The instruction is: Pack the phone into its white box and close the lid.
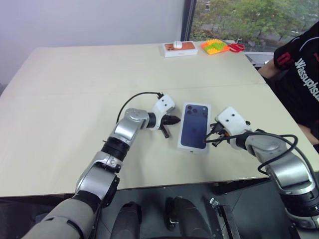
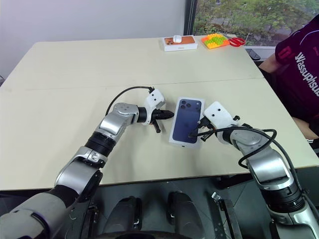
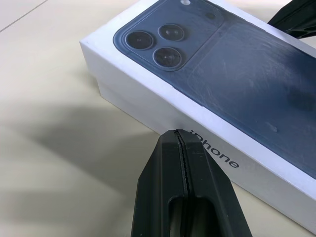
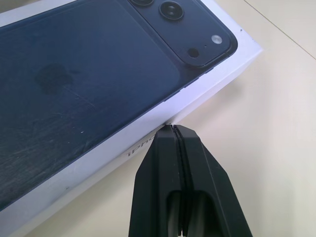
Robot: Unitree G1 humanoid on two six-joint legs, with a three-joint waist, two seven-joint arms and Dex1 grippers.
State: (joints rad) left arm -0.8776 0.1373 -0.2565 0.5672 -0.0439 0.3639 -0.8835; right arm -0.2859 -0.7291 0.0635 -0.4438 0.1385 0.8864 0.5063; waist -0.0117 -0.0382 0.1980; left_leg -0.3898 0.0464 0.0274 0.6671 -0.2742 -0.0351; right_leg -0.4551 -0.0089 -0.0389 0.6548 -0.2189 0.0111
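Lid (image 1: 195,126) down over white box (image 3: 129,104)

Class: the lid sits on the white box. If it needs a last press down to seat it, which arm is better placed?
Hard to call: both grippers, left and right, are shut, one at each long side of the lid. Slight edge to the right, whose fingers meet the lid's edge.

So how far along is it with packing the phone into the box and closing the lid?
Nearly finished, by the look of it. The lid, printed phone picture up, sits on the white box, whose wall shows as a thin strip beneath it; the phone can't be seen, presumably inside. In hand: the left gripper and right gripper, both shut, sit at opposite long sides of the lid. Left: perhaps pressing it fully down, then withdrawing.
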